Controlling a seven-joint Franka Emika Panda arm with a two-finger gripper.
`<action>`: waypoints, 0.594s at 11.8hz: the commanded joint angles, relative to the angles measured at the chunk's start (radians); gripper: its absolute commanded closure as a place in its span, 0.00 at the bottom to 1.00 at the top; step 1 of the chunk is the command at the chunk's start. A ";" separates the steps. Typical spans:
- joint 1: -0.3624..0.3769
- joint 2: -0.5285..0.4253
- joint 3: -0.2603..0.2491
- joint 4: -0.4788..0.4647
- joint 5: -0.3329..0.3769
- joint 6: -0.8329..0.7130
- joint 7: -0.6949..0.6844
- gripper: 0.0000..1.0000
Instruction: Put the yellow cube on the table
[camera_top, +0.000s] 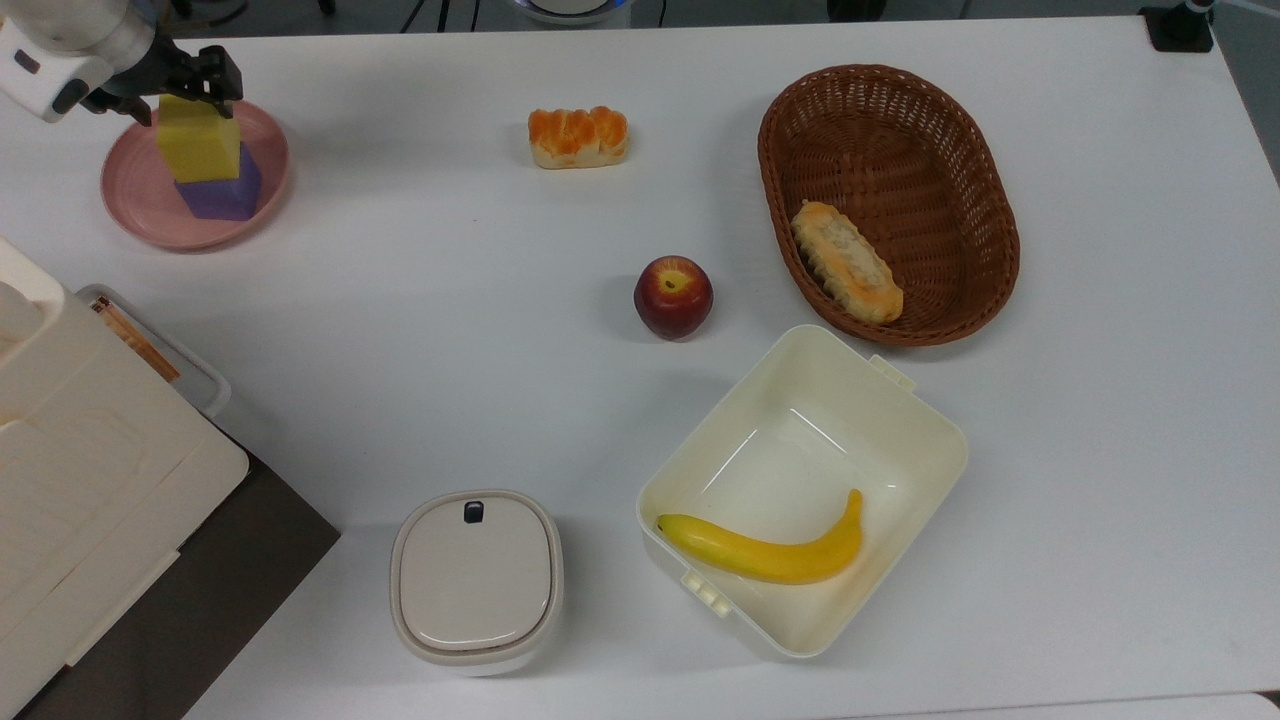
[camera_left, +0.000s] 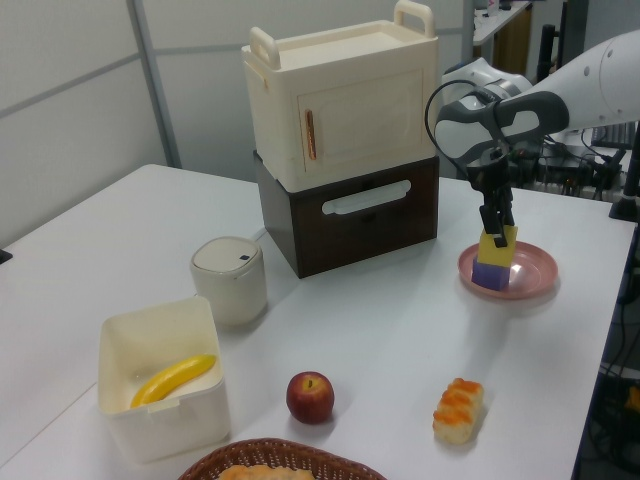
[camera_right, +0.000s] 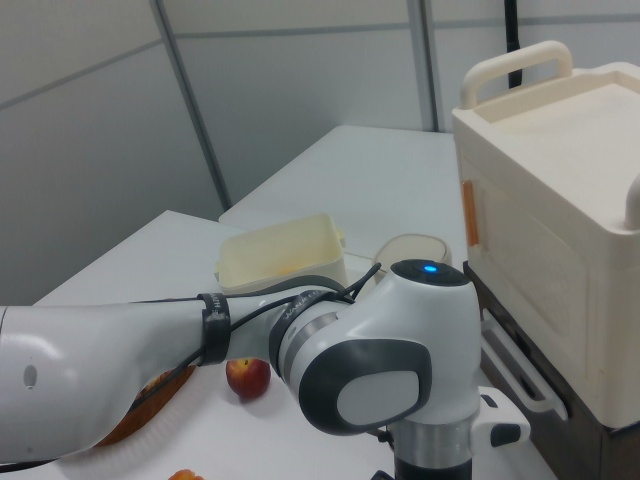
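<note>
While the black two-finger gripper (camera_top: 183, 88) straddles the matte yellow foam cube (camera_top: 198, 143) with jaws apart, atop the purple cube (camera_top: 225, 192) on the round pink plate (camera_top: 135, 205), grasping seems underway; next, clamp, lift, and lower it onto the white table (camera_top: 420, 270).

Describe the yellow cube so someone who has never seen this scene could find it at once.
Start at the white table and find the round pink plate in the top view's upper left corner. On it the yellow cube sits stacked atop a purple cube, under the gripper. It is blocky and matte, unlike the long curved banana.
</note>
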 joint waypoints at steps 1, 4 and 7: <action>0.012 -0.005 -0.002 0.022 -0.022 0.012 -0.004 0.59; 0.017 -0.015 0.004 0.073 -0.008 -0.001 0.002 0.60; 0.049 -0.022 0.024 0.129 -0.002 -0.075 0.009 0.60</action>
